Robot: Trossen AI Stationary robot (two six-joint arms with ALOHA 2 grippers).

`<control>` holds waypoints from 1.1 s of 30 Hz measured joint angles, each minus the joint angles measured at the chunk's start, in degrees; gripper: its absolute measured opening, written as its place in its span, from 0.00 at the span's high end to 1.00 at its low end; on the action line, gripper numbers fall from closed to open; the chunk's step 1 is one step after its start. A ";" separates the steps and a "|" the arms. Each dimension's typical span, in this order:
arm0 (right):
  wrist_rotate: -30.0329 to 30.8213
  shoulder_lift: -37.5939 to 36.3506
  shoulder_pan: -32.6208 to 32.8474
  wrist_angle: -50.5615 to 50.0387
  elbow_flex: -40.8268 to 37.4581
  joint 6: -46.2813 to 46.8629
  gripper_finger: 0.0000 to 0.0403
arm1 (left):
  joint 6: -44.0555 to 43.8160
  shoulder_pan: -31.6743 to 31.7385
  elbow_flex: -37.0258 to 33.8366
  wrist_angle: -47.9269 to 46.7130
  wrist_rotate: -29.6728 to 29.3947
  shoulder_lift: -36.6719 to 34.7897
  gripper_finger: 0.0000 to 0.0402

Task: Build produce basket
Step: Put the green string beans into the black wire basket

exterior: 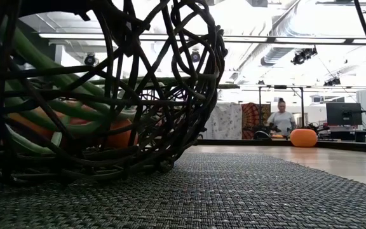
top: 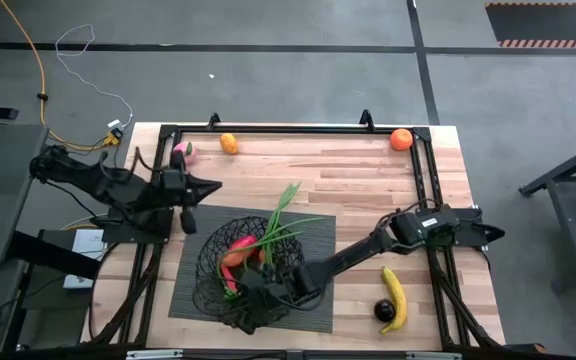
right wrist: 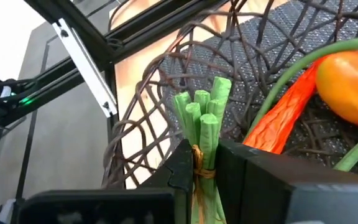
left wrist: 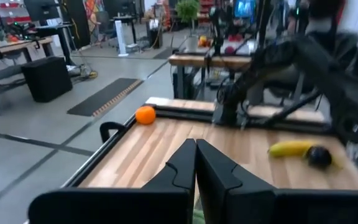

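While the left tool (left wrist: 196, 163) is pressed together, green stalks are pinched by the right tool (right wrist: 205, 163) inside the basket (top: 218, 292).

A grey concrete floor (top: 298, 80) marked with dark seams surrounds the wooden surface (top: 358, 180); a yellow cable (top: 38, 70) and a white cable (top: 83, 45) trail across it. Beyond, an open workshop with exposed ceiling ducts (exterior: 310, 32), workbenches (left wrist: 17, 46), a monitor (exterior: 343, 113), and a seated person (exterior: 281, 118).
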 joint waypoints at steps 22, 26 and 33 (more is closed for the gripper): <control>-10.04 -0.59 -3.33 -12.86 9.69 -13.95 0.30 | -3.28 0.02 0.00 0.18 0.46 0.66 1.00; -10.70 -0.70 -3.33 -18.81 9.81 -16.42 0.30 | -3.31 0.03 0.00 0.16 0.46 0.69 1.00; -13.71 -0.61 -4.38 -8.48 9.68 -18.93 0.29 | -3.31 0.04 0.00 0.16 0.28 0.69 1.00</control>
